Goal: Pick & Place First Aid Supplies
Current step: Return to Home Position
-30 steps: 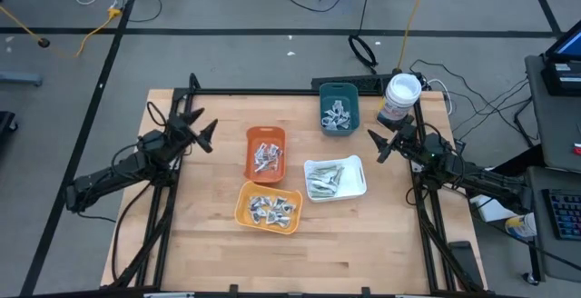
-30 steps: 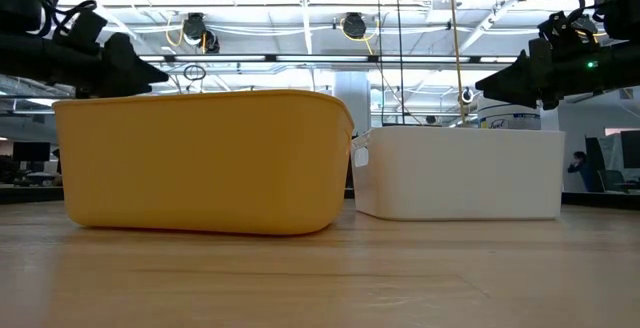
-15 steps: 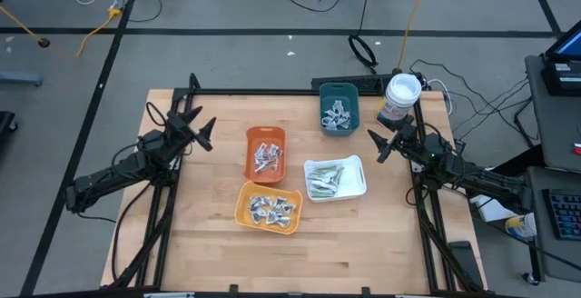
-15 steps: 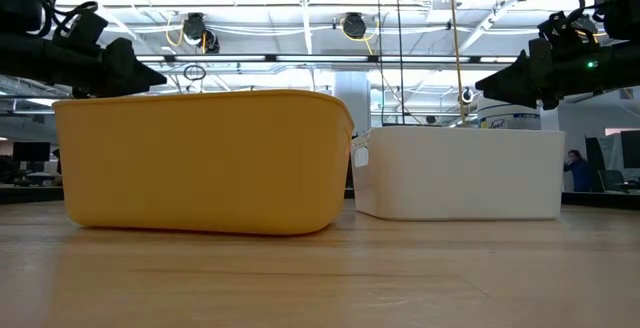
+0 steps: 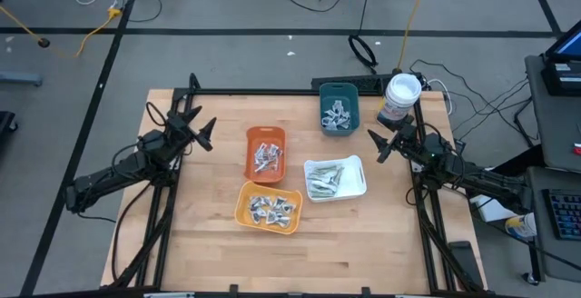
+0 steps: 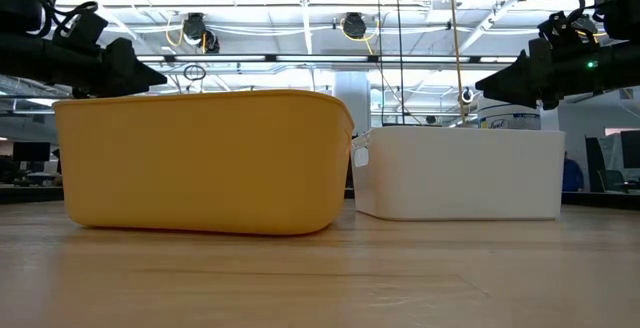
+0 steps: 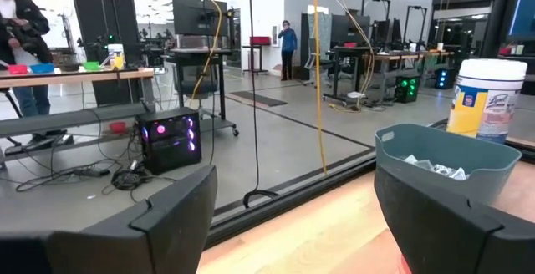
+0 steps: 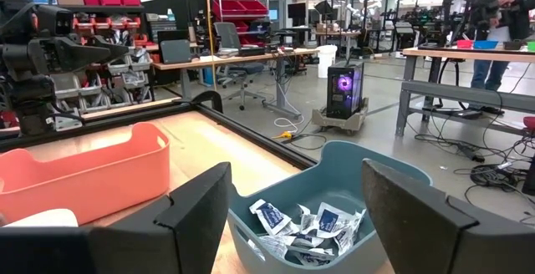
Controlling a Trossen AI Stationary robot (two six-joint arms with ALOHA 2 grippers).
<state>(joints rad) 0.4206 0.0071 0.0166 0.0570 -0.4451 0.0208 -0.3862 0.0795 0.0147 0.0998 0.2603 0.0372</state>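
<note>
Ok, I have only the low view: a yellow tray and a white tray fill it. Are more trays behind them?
Observer: Yes, an orange tray and a teal tray stand farther back.
Operator: What lies in the white one?
Observer: The white tray holds slim pale green-white strips.
Operator: And the grippers?
Observer: Both are open and hold nothing: left gripper over the table's left side, right gripper over its right.

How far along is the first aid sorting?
Done: packets lie in the orange tray, yellow tray, teal tray and white tray; none shows loose on the table. In hand: nothing; left gripper and right gripper hang open, empty, at the table's sides. Left: seemingly nothing.
</note>
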